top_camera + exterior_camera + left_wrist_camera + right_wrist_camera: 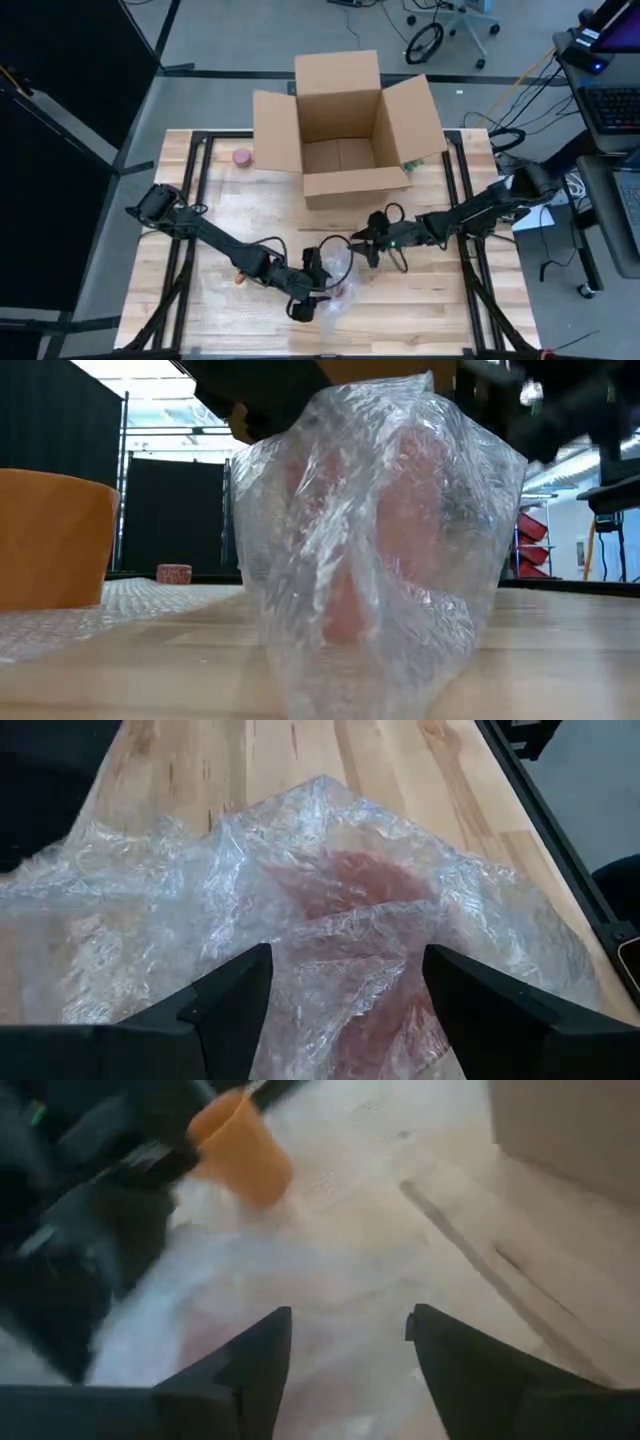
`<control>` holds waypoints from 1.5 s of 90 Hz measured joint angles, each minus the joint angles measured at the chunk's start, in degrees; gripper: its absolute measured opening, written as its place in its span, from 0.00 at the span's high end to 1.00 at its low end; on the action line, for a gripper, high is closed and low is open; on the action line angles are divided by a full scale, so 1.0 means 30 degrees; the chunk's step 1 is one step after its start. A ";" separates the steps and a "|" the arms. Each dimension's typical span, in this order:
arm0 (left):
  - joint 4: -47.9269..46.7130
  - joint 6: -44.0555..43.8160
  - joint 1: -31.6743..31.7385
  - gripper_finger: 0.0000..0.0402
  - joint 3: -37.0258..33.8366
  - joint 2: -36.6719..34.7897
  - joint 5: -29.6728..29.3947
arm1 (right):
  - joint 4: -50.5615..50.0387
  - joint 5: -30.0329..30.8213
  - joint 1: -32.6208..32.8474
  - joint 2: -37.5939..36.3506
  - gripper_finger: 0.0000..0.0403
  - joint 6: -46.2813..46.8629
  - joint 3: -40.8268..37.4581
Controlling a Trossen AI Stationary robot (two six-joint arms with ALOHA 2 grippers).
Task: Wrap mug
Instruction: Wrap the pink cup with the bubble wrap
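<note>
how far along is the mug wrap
Partly done: the mug already sits under loose wrap, its pink showing through. Both claws, left and right, are open over the bundle, gripping nothing. Left: closing the wrap snugly. The open box behind holds no bundle yet.

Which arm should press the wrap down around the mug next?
Left, probably. The left gripper is open, directly over the bubble wrap covering the reddish mug. The right gripper, also open, sits off beside the bundle.
</note>
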 joint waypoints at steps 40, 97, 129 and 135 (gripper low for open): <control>0.0586 -0.0026 0.0012 0.36 -0.0021 0.0034 0.0519 | 0.6426 -0.4538 -0.0554 0.6805 0.41 -0.0916 0.2193; 0.0579 -0.0518 0.0253 0.36 -0.0014 0.0029 0.0737 | 0.3415 -0.5738 0.1703 0.3447 0.51 -0.6427 0.3943; 0.0331 -0.0525 0.0219 0.37 0.0001 0.0007 0.0997 | -0.9615 -0.4325 0.3254 0.3449 0.68 -1.0202 0.9934; 0.0315 -0.0530 0.0230 0.37 0.0001 0.0007 0.0982 | -1.0575 -0.4075 0.3517 0.3640 0.72 -1.0221 1.0385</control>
